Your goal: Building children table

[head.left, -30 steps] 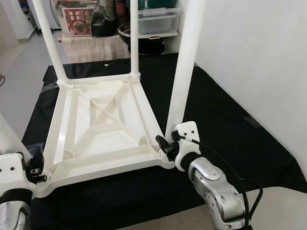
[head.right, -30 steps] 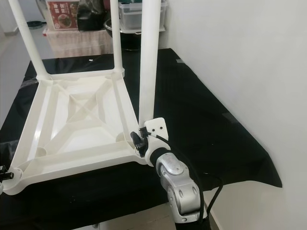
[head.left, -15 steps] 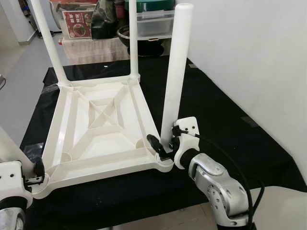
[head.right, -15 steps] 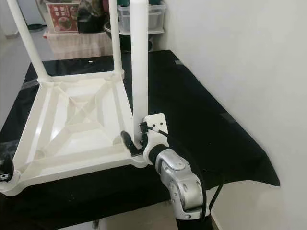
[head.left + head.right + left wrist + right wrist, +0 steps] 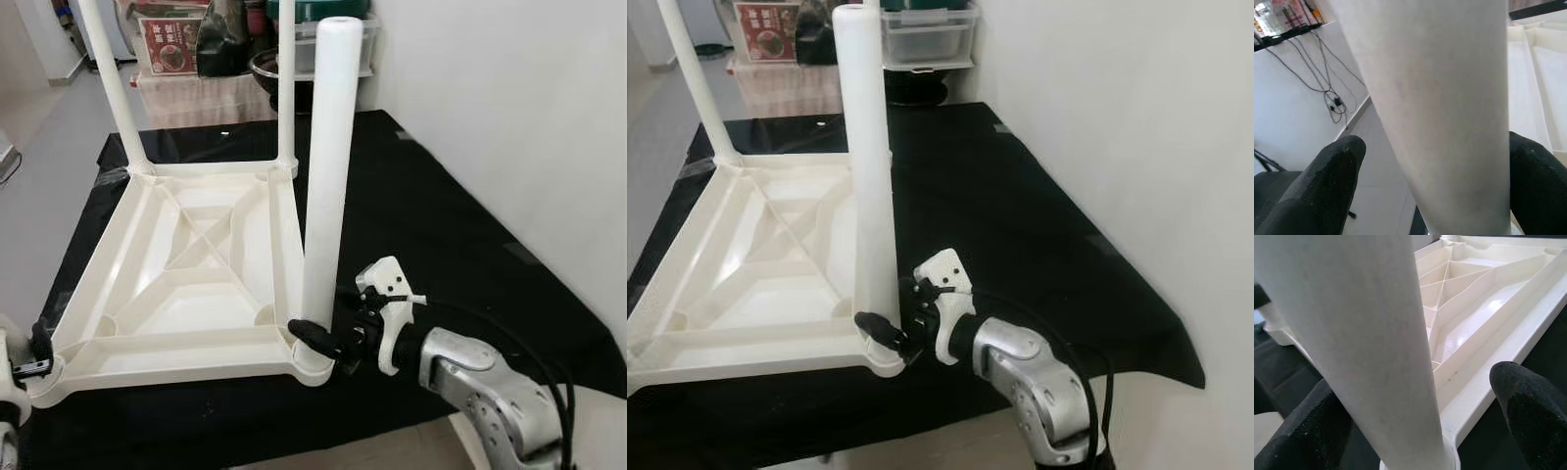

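A white plastic table (image 5: 167, 364) lies upside down on a black cloth. Its near-right leg (image 5: 328, 147) stands upright in the corner socket. My right gripper (image 5: 313, 333) is open around that leg's base, one black finger crossing its front. In the right wrist view the leg (image 5: 1352, 333) touches one finger (image 5: 1317, 431), with a gap to the other. At the near-left corner my left gripper (image 5: 39, 343) is open astride another leg (image 5: 1440, 122), whose sides lie close to both fingers (image 5: 1332, 181). Two far legs (image 5: 113, 88) stand in their sockets.
The black cloth (image 5: 441, 196) covers a raised surface out to a white wall (image 5: 509, 98) on the right. Behind the table are a red box (image 5: 167, 44), a dark bowl (image 5: 269, 69) and a clear storage bin (image 5: 926, 29). Bare grey floor (image 5: 39, 147) lies left.
The whole view has shifted, so the camera moved. My right arm has swung round and now reaches the near-right leg from the right, its front finger stretched across the leg's base.
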Tool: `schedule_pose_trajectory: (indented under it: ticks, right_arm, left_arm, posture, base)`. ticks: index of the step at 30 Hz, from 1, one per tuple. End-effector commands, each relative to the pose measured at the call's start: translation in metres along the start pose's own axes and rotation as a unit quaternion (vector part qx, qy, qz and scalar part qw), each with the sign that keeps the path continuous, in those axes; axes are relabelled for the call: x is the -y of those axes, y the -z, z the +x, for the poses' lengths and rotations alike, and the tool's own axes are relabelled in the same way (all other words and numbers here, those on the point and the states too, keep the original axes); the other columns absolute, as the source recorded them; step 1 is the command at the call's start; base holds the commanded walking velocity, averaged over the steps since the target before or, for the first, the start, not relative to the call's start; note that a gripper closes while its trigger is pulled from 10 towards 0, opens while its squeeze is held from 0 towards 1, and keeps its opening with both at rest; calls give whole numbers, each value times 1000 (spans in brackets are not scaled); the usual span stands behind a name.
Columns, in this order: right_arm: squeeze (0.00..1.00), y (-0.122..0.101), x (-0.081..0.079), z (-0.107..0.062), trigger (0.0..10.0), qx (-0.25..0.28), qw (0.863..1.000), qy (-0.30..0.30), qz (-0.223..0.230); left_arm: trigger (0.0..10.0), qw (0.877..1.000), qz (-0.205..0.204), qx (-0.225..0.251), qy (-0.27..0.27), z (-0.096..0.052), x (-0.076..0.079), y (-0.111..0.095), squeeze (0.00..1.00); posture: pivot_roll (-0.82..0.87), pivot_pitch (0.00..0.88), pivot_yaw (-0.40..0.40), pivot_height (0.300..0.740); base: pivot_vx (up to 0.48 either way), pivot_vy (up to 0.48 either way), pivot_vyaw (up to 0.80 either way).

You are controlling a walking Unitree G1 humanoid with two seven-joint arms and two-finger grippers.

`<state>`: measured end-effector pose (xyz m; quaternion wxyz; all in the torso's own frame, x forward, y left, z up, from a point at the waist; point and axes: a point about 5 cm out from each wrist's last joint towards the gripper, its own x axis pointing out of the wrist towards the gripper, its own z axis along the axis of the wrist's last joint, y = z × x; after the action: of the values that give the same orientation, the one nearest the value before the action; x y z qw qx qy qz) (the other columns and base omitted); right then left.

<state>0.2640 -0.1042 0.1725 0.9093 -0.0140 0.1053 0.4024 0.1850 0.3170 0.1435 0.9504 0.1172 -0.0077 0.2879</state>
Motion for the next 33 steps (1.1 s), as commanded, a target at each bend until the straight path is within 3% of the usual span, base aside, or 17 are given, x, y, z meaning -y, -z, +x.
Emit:
schedule_pose_trajectory:
  ticks: [1, 5, 6, 8, 15, 22, 27, 28, 30, 33]
  right_arm:
    - [0, 3, 25, -6, 10000, -12, 995, 97, -10]
    - [0, 2, 31, -4, 10000, -14, 992, 122, -11]
    - [0, 1, 38, -3, 10000, -15, 988, 152, -12]
    - [0, 1, 42, -3, 10000, -16, 987, 162, -11]
    - [0, 3, 46, -2, 10000, -20, 985, 169, -22]
    - [0, 8, 37, -2, 10000, -31, 990, 135, -17]
    - [0, 16, 29, -11, 10000, -39, 994, 103, -4]
    - [0, 21, 28, -22, 10000, -40, 994, 99, 3]
    - [0, 21, 28, -22, 10000, -40, 994, 99, 3]
    - [0, 29, 26, -40, 10000, -45, 994, 96, 8]
  left_arm:
    - [10000, 1000, 0, -4, -13, -2, -6, 2, 0]
    - [10000, 1000, -18, -6, 14, -5, 4, 2, 0]
    - [10000, 997, -49, -9, 53, -8, 16, 1, 0]
    - [10000, 996, -57, -7, 70, -10, 21, 0, 0]
    - [10000, 978, -113, -24, 174, -20, 48, 0, 0]
    - [10000, 972, -118, -35, 198, -26, 53, 1, 0]
    - [10000, 969, -114, -53, 213, -40, 54, 6, 0]
    - [10000, 963, -107, -67, 237, -55, 57, 8, 0]
    - [10000, 963, -107, -67, 237, -55, 57, 8, 0]
    - [10000, 957, -94, -80, 264, -73, 61, 8, 0]
  posture:
    - [52, 63, -30, 740]
    - [56, 63, -30, 740]
    - [59, 64, -31, 740]
    - [62, 64, -35, 740]
    - [64, 64, -33, 740]
    - [60, 63, -26, 740]
    - [58, 66, -18, 740]
    - [58, 69, -15, 740]
    - [58, 69, -15, 740]
    - [57, 71, -12, 740]
  base:
    - [0, 0, 0]
    - [0, 0, 0]
    - [0, 0, 0]
    - [0, 0, 0]
    - [0, 0, 0]
    - [0, 0, 0]
    - [0, 0, 0]
    - [0, 0, 0]
    - [0, 0, 0]
    - [0, 0, 0]
